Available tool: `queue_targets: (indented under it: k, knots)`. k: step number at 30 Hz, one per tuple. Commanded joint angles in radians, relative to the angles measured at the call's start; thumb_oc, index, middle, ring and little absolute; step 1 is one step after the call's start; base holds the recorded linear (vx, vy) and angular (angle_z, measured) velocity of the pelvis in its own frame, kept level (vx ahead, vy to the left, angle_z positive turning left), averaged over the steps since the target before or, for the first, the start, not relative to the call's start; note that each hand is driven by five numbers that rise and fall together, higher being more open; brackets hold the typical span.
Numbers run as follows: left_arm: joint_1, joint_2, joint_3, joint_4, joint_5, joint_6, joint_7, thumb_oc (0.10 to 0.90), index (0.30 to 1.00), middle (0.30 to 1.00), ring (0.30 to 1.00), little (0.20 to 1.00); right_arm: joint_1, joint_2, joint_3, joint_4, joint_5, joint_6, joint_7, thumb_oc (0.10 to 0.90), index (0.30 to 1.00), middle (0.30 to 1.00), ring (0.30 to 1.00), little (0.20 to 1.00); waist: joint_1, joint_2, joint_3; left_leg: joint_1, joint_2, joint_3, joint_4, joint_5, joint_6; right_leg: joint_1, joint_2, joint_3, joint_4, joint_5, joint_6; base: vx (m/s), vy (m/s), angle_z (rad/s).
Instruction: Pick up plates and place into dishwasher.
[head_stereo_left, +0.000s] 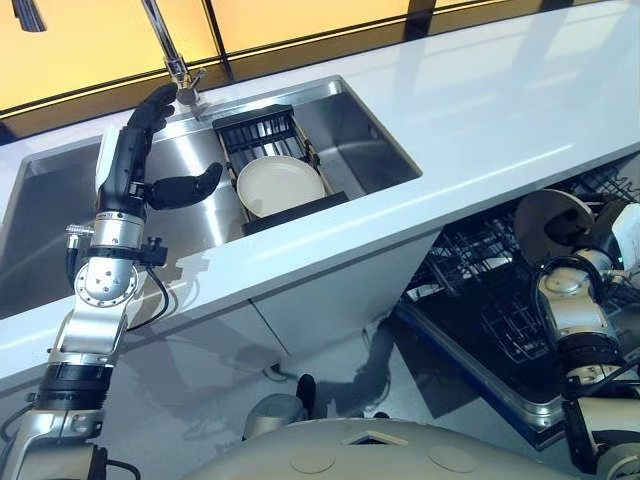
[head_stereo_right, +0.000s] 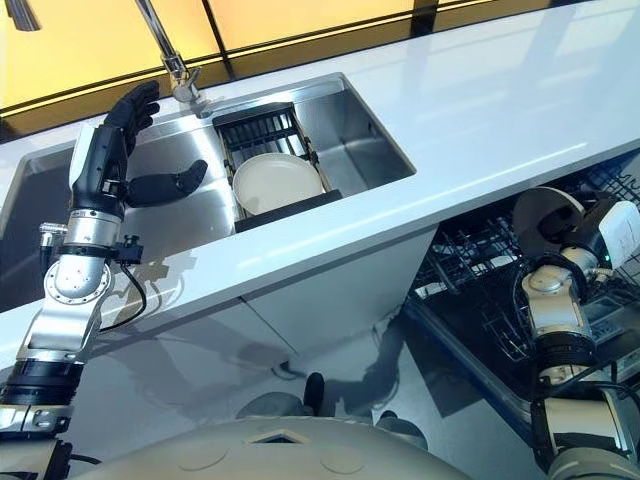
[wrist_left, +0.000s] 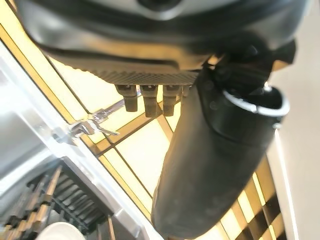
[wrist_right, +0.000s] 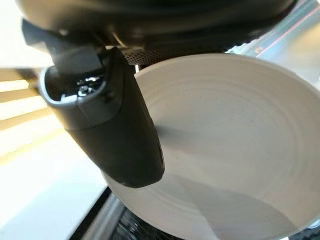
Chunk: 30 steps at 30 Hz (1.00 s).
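The right hand (wrist_right: 115, 130) is holding a white plate (wrist_right: 225, 150) over the open dishwasher (head_stereo_left: 480, 330), at the robot's right, below the edge of the white countertop (head_stereo_left: 480, 110). In the right wrist view the plate is showing a round, matte off-white face with faint concentric rings and a plain smooth rim; the thumb is lying across that face near the rim, pinching it, while the fingers behind the plate are hidden. In the head views this plate is standing tilted on edge, its pale underside facing the camera, above the dark wire rack (head_stereo_left: 500, 290) of the dishwasher; I cannot tell whether it is touching the rack. A second plate (head_stereo_left: 281, 186), cream-coloured, round and shallow with a slightly raised rim, is leaning in the black dish rack (head_stereo_left: 262, 130) that is sitting inside the stainless steel sink (head_stereo_left: 360, 130). The left hand (head_stereo_left: 140, 150) is hovering over the sink just beside that dish rack, fingers extended and spread, thumb standing out toward the cream plate, holding nothing and not touching it. A chrome faucet (head_stereo_left: 170, 50) is rising behind the sink, just beyond the left fingertips.
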Motion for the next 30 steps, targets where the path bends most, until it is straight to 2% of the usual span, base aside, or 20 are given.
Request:
queue_targets:
  k: [1,8,16,20,21,22,23,24,28,30]
  knots:
    - [-0.122,0.081,0.021,-0.028,-0.066,-0.061,0.01,0.8,0.9,0.9,0.9,0.9,-0.151,-0.15,0.041,-0.003,-0.085,0.008,0.019,0.1,0.3,0.3,0.3,0.2,0.017,-0.013,-0.035,0.075,-0.017,0.034,0.007,-0.155,-0.021,-0.033,0.045,-0.006,0.066,-0.08,-0.004,0.04,0.009,0.15]
    - [-0.1,0.054,0.013,-0.05,-0.061,-0.065,0.017,0.8,0.9,0.9,0.9,0.9,-0.127,-0.104,0.11,0.09,-0.094,0.088,0.105,0.1,0.3,0.3,0.3,0.2,0.027,-0.001,-0.014,0.068,-0.014,0.023,0.007,-0.142,-0.028,-0.032,0.041,-0.008,0.058,-0.071,-0.007,0.02,0.019,0.1]
    - [-0.091,0.033,-0.002,-0.069,-0.057,-0.06,0.008,0.8,0.9,0.9,0.9,0.9,-0.117,-0.076,0.132,0.145,-0.066,0.104,0.098,0.1,0.3,0.3,0.3,0.2,0.031,0.014,0.003,0.064,-0.01,0.022,0.008,-0.132,-0.034,-0.031,0.033,-0.009,0.054,-0.061,-0.002,0.01,0.002,0.01]
    - [-0.086,0.022,-0.008,-0.077,-0.055,-0.059,0.005,0.8,0.9,0.9,0.9,0.9,-0.112,-0.059,0.133,0.147,-0.047,0.088,0.086,0.1,0.3,0.3,0.3,0.2,0.029,0.019,0.003,0.065,-0.01,0.023,0.007,-0.131,-0.035,-0.027,0.031,-0.008,0.047,-0.057,0.002,0.0,0.0,0.0]
    - [-0.084,0.02,-0.009,-0.079,-0.053,-0.059,0.006,0.8,0.9,0.9,0.9,0.9,-0.109,-0.055,0.132,0.144,-0.04,0.082,0.082,0.199,0.385,0.385,0.385,0.299,0.028,0.019,0.002,0.066,-0.01,0.024,0.007,-0.131,-0.035,-0.026,0.03,-0.007,0.046,-0.057,0.002,0.0,0.0,0.0]
    - [-0.082,0.016,-0.009,-0.081,-0.052,-0.059,0.008,0.8,0.9,0.9,0.9,0.9,-0.103,-0.048,0.129,0.132,-0.029,0.072,0.074,0.652,0.773,0.773,0.773,0.752,0.026,0.02,0.002,0.068,-0.01,0.025,0.007,-0.132,-0.034,-0.025,0.03,-0.007,0.046,-0.056,0.004,0.0,0.0,0.0]
    - [-0.08,0.015,-0.009,-0.084,-0.051,-0.058,0.007,0.8,0.9,0.9,0.9,0.9,-0.099,-0.044,0.125,0.124,-0.023,0.067,0.072,0.745,0.853,0.853,0.853,0.845,0.025,0.02,0.0,0.069,-0.01,0.026,0.007,-0.133,-0.034,-0.024,0.03,-0.007,0.046,-0.056,0.004,-0.03,0.018,0.0]
    - [-0.076,0.014,-0.008,-0.082,-0.052,-0.062,0.008,0.8,0.9,0.9,0.9,0.9,-0.092,-0.035,0.116,0.102,0.006,0.05,0.064,0.8,0.9,0.9,0.9,0.9,0.022,0.021,-0.003,0.072,-0.01,0.028,0.007,-0.135,-0.033,-0.022,0.029,-0.006,0.046,-0.056,0.005,0.0,0.0,0.0]
    - [-0.079,0.013,-0.01,-0.077,-0.052,-0.064,0.014,0.8,0.9,0.9,0.9,0.9,-0.085,-0.016,0.092,0.018,0.043,0.001,0.028,0.8,0.9,0.9,0.9,0.9,0.014,0.02,-0.009,0.083,-0.009,0.033,0.007,-0.141,-0.03,-0.019,0.029,-0.003,0.048,-0.057,0.009,-0.01,0.0,-0.01]
    - [-0.078,0.009,-0.005,-0.074,-0.05,-0.064,0.013,0.8,0.9,0.9,0.9,0.9,-0.078,-0.007,0.06,-0.062,0.059,-0.045,0.005,0.8,0.9,0.9,0.9,0.9,0.005,0.019,-0.015,0.088,-0.009,0.039,0.007,-0.146,-0.026,-0.019,0.029,0.001,0.048,-0.058,0.011,-0.04,0.001,-0.07]
